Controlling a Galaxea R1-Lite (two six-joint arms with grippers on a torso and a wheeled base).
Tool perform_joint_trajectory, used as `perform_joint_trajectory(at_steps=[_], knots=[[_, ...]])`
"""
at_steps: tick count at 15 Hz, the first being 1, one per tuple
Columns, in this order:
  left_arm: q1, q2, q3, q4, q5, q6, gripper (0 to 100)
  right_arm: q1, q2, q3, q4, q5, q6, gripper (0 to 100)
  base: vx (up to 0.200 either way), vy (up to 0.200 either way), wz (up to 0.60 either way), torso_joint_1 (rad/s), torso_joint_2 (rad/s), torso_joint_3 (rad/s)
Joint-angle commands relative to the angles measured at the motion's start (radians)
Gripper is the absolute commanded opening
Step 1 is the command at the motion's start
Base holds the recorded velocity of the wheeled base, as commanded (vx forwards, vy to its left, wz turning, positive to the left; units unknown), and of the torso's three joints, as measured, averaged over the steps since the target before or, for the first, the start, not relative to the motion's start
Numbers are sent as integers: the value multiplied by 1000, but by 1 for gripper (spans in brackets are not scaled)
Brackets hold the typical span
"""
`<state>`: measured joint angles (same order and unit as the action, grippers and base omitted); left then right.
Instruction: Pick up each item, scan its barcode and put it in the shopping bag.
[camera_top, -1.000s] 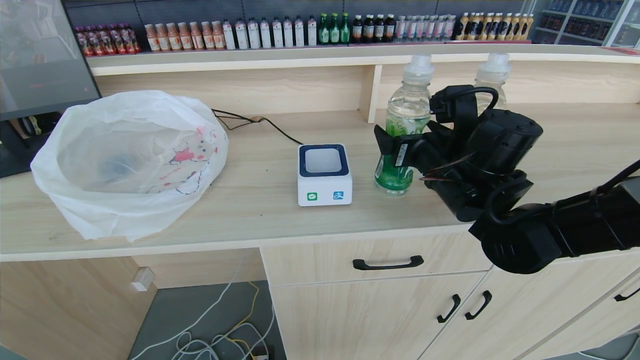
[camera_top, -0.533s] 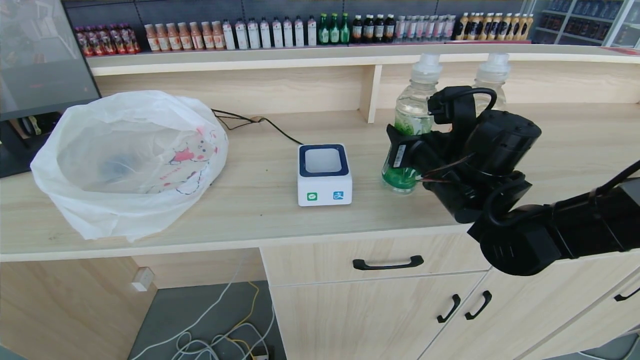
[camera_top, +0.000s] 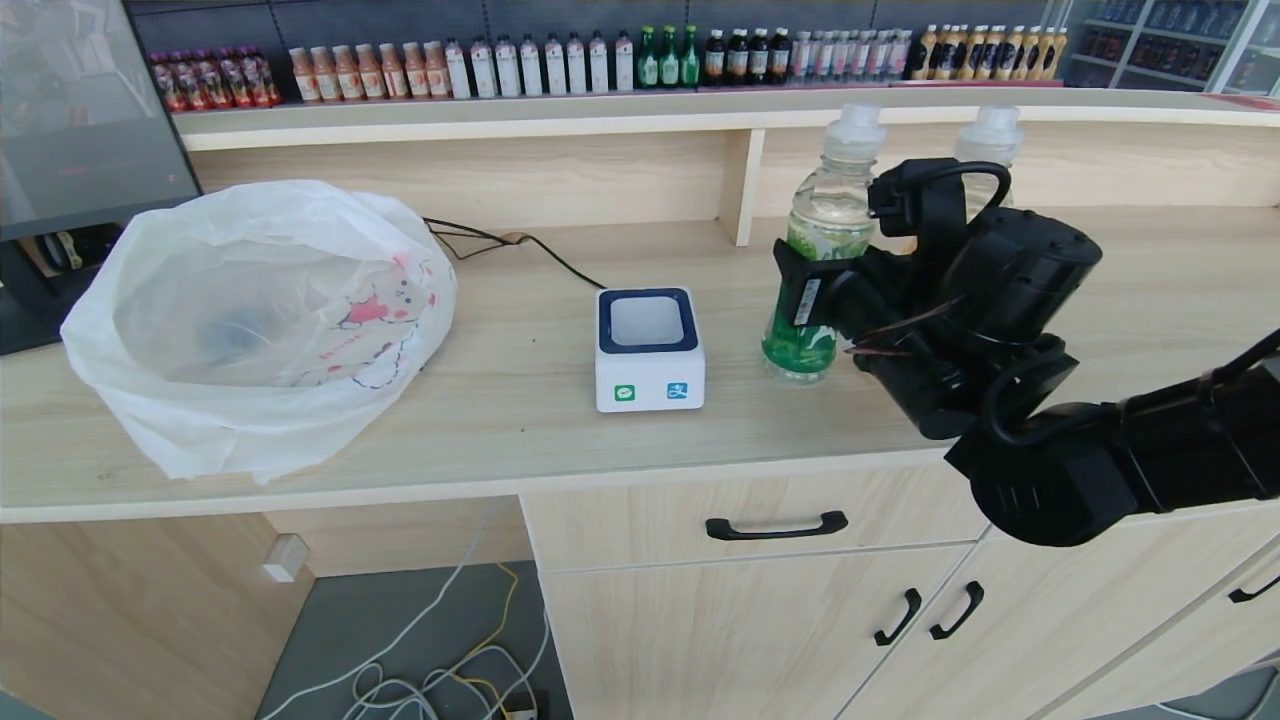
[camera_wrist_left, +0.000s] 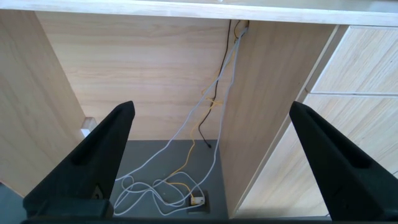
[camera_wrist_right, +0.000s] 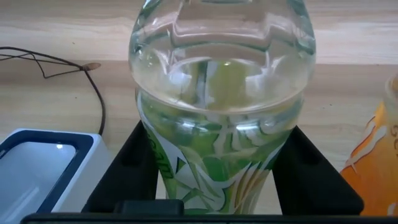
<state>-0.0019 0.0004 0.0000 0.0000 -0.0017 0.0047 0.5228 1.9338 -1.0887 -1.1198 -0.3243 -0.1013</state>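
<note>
A clear bottle with a green label (camera_top: 818, 262) and a white cap stands upright just right of the white barcode scanner (camera_top: 648, 350) on the wooden counter (camera_top: 500, 420). My right gripper (camera_top: 822, 300) is shut on its lower body, a finger on either side. The right wrist view shows the bottle (camera_wrist_right: 221, 124) up close between the black fingers (camera_wrist_right: 121, 174), with the scanner (camera_wrist_right: 43, 162) beside it. I cannot tell whether its base touches the counter. The white plastic shopping bag (camera_top: 260, 320) lies open at the counter's left. My left gripper (camera_wrist_left: 205, 168) hangs open below the counter.
A second capped bottle (camera_top: 985, 135) with an orange label (camera_wrist_right: 380, 155) stands behind my right arm. A black cable (camera_top: 520, 245) runs from the scanner to the back. A raised shelf with a divider (camera_top: 742, 185) borders the rear. Loose cables (camera_wrist_left: 180, 180) lie on the floor.
My right gripper has closed on the bottle. The bottle has shifted slightly right, its lean about the same. Bag and scanner have not moved.
</note>
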Motion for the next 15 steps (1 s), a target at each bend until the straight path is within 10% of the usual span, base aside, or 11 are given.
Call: perform_joint_trajectory(at_steps=[1, 15], knots=[[0, 0, 0, 0, 0, 0, 100, 0, -12, -5, 0, 1, 0, 0, 0, 0, 0, 0, 0, 0], [0, 0, 0, 0, 0, 0, 100, 34, -167, -51, 143, 11, 0, 0, 0, 0, 0, 0, 0, 0]])
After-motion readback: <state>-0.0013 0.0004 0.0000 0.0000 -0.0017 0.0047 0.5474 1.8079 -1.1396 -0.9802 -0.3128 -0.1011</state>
